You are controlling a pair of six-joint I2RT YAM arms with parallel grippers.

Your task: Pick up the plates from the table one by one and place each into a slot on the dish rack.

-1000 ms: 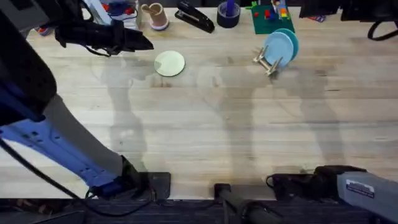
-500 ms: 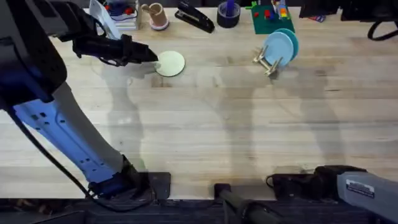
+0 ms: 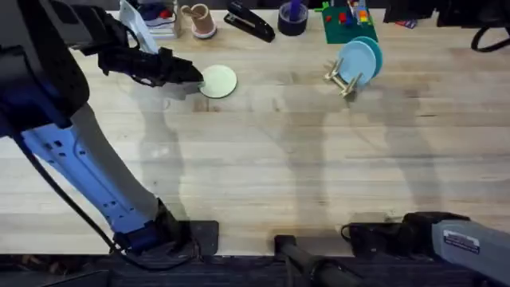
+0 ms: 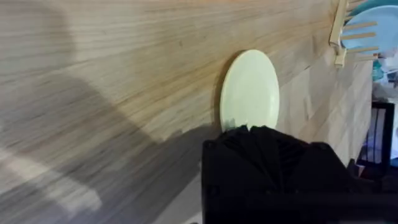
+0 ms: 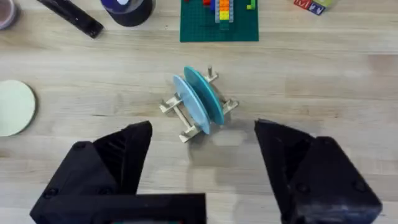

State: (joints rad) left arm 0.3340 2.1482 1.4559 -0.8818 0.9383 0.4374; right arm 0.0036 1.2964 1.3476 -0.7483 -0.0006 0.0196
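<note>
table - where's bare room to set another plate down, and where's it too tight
The table is bare across its whole middle and near side, from the cream plate and dish rack back to the arm bases. The stretch between plate and rack is free too. The far edge is crowded: cup, stapler, tape roll, green brick board.

Over the last second I've lowered my left gripper (image 3: 194, 74), from just off and above the far-left edge of the cream-yellow plate (image 3: 217, 80) to right against its left edge; in the last half second it only crept in.
</note>
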